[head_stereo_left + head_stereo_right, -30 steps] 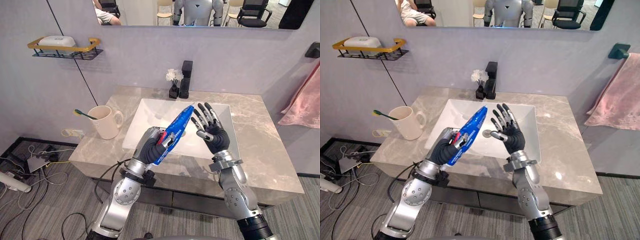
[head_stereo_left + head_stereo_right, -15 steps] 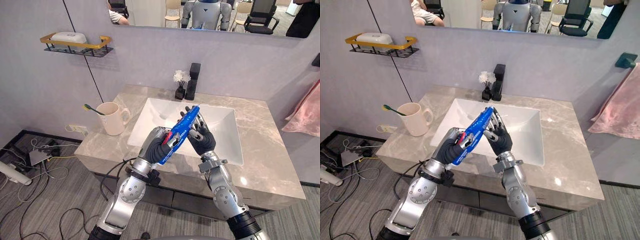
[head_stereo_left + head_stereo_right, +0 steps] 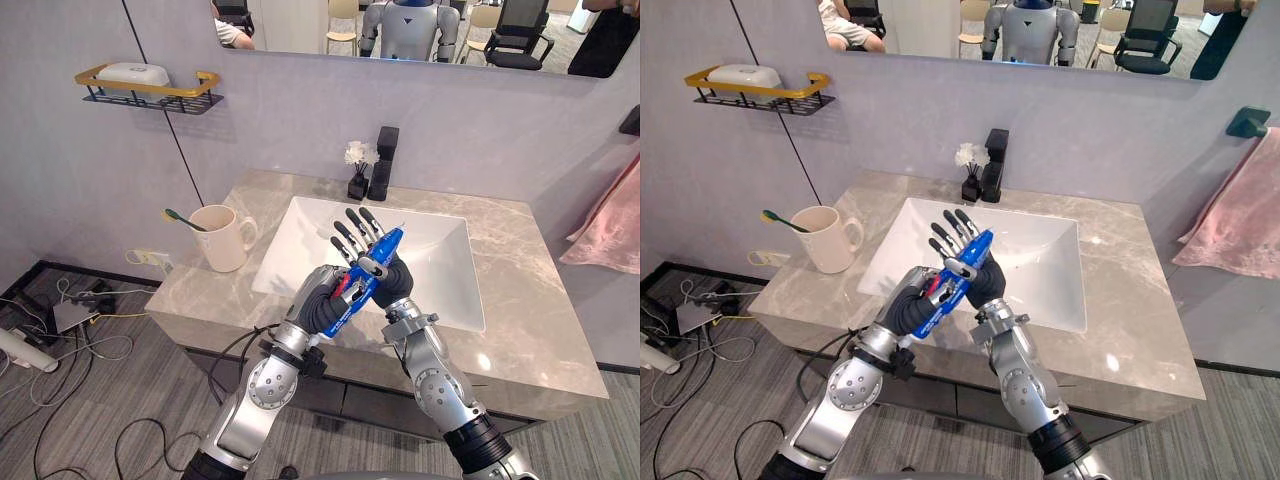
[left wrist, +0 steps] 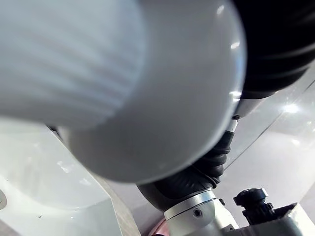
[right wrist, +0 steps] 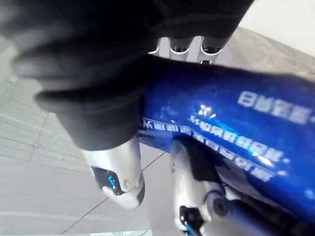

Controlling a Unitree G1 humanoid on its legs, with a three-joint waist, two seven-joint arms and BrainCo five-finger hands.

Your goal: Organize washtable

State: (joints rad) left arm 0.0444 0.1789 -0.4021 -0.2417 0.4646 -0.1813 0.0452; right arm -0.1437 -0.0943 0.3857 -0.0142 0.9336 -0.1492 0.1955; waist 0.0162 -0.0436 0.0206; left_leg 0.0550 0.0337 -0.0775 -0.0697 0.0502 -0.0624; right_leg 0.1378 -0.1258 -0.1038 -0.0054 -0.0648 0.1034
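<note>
I am holding the blue tube (image 3: 383, 252) in the left hand (image 3: 322, 305), fingers curled round its lower half, above the near edge of the sink (image 3: 440, 270). The right hand (image 3: 395, 282) is lying against the tube's far side, fingers (image 3: 352, 222) spread straight, thumb seemingly resting across it. I judge the tidying barely begun, since the tube is not yet put away. The mug (image 3: 222, 238) holding a toothbrush (image 3: 182, 218) is standing left on the surface (image 3: 520, 300), well apart. The faucet (image 3: 382, 160) and flower vase (image 3: 357, 172) are sitting far back, blocking nothing.
</note>
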